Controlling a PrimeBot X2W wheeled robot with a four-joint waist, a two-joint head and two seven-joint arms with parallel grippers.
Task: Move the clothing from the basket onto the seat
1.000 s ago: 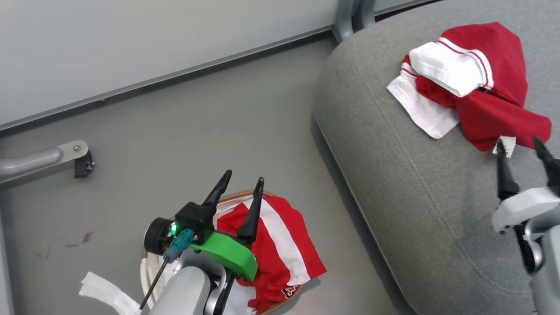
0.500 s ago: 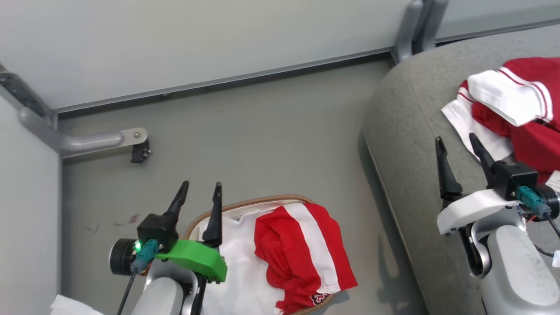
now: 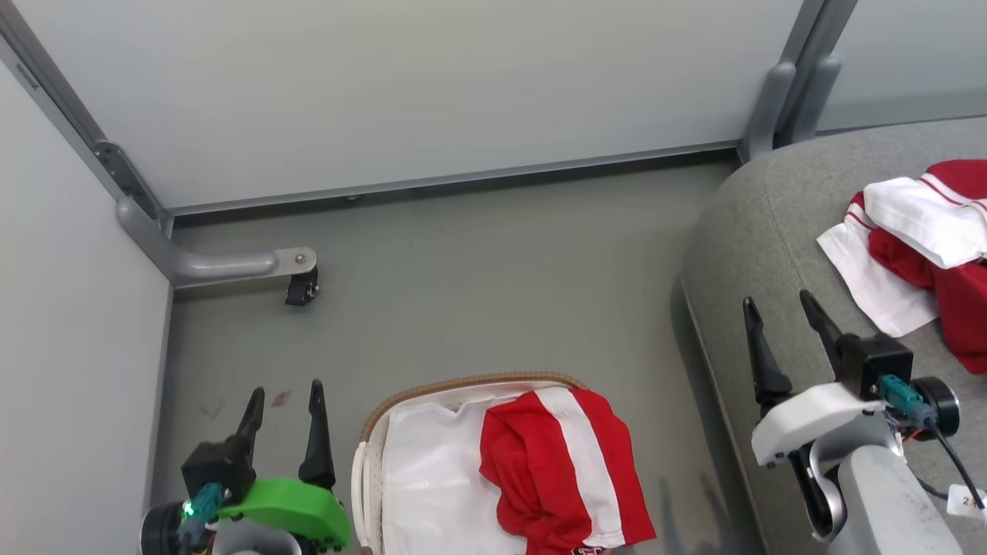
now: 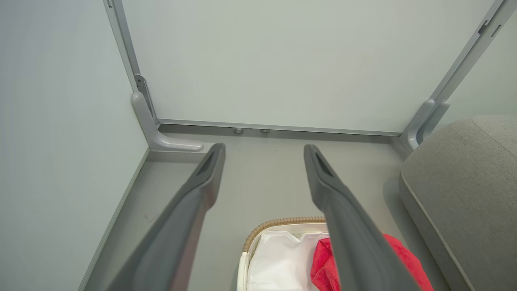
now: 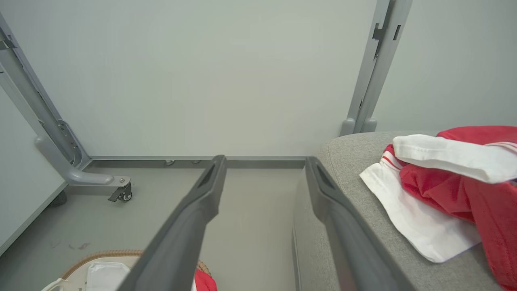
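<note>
The basket (image 3: 463,383) stands on the floor at the bottom centre, with a brown woven rim and a white liner (image 3: 428,478). A red garment with a broad white stripe (image 3: 563,470) lies in its right half and drapes over the rim. A second red garment with red-striped white panels (image 3: 917,254) lies on the grey seat (image 3: 740,231) at the right. My left gripper (image 3: 284,393) stands open and empty left of the basket. Above the seat's left edge my right gripper (image 3: 779,304) is open and empty, left of the garment there.
Pale partition walls (image 3: 432,85) close off the back and left. A metal foot with a small castor (image 3: 297,289) juts onto the floor at the left. A grey post (image 3: 794,85) stands behind the seat. Bare floor (image 3: 501,277) lies between basket and wall.
The head view has swung left, so the seat has slid to the right edge. My left gripper has left the basket's top for its left side; my right gripper is left of the seat's garment.
</note>
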